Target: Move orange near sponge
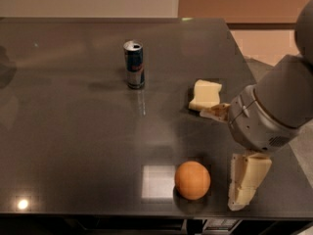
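The orange sits on the dark table near its front edge. The pale yellow sponge lies farther back, right of centre, well apart from the orange. My gripper is low at the right, just right of the orange and in front of the sponge. It is open and holds nothing. One pale finger hangs beside the orange without touching it, and the other shows near the sponge's front edge.
A blue and silver can stands upright at the back centre, left of the sponge. The table's right edge runs behind my arm, and its front edge is just below the orange. A bright light patch reflects left of the orange.
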### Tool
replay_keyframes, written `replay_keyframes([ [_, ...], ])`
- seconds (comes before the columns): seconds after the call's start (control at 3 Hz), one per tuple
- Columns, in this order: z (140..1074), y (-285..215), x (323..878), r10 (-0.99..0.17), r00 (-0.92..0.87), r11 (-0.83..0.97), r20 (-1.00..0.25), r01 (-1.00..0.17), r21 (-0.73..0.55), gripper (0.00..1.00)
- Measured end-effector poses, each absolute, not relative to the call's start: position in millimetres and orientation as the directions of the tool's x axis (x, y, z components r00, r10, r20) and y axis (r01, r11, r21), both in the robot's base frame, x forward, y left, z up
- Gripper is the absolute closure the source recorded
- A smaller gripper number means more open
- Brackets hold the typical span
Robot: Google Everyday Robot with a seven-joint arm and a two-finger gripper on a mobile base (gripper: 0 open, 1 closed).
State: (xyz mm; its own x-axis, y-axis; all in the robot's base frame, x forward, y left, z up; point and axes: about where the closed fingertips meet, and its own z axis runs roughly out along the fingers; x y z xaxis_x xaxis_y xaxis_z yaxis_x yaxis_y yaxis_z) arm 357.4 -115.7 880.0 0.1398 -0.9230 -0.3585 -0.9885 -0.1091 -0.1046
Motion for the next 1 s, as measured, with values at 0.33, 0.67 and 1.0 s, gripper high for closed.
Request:
replay_keyframes([
  [0.33, 865.1, -104.3, 345.3, -0.911, 0.182, -0.160, -0.370, -0.983, -0.090, 0.00],
  [0.67, 855.5, -93.5, 332.7, -0.895, 0.219, -0.203, -0.388, -0.976, -0.082, 0.00],
  [1.0, 849.5, -85.2, 325.0, -0.882, 0.243, -0.232, -0.403, -0.970, -0.079, 0.00],
])
